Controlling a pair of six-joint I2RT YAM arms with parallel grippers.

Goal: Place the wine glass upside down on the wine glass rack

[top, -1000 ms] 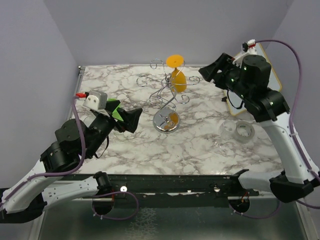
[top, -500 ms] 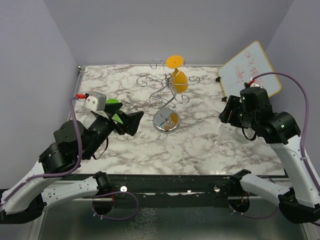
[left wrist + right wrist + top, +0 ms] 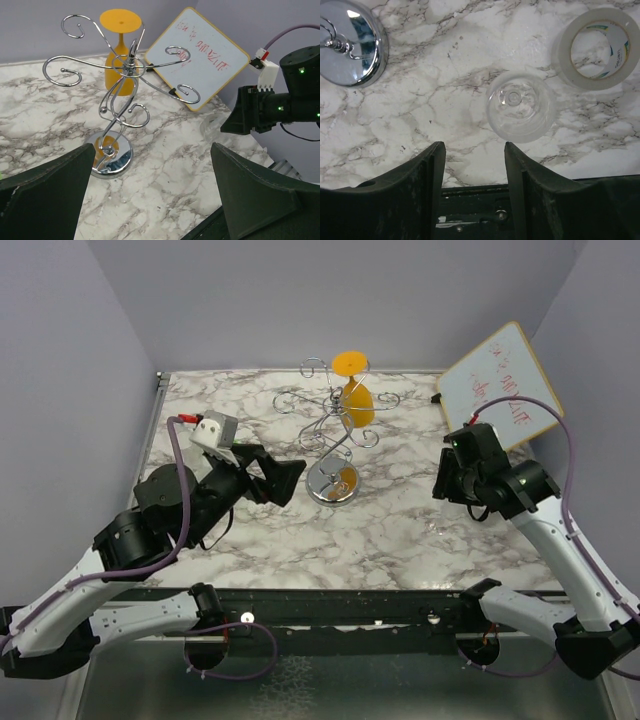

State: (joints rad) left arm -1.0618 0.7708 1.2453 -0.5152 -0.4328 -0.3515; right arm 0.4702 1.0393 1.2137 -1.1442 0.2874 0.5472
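Note:
The chrome wine glass rack [image 3: 335, 440] stands mid-table on its mirrored disc base [image 3: 111, 155]. An orange wine glass [image 3: 357, 400] hangs upside down on one arm; it also shows in the left wrist view [image 3: 119, 65]. A clear wine glass [image 3: 521, 105] stands upright on the marble, seen from above. My right gripper [image 3: 474, 150] is open and points down, hovering above it, with the glass just ahead and right of the fingertips. In the top view the right gripper [image 3: 450, 480] hides that glass. My left gripper [image 3: 285, 480] is open and empty, left of the rack's base.
A roll of clear tape [image 3: 597, 47] lies right of the clear glass. A small whiteboard [image 3: 500, 375] leans at the back right. The rack's base [image 3: 350, 42] lies left of the right gripper. The table's front edge is close below the right fingers.
My right arm has swung down from high beside the rack to above the clear glass at the right. My left gripper has moved a little right, toward the rack's base.

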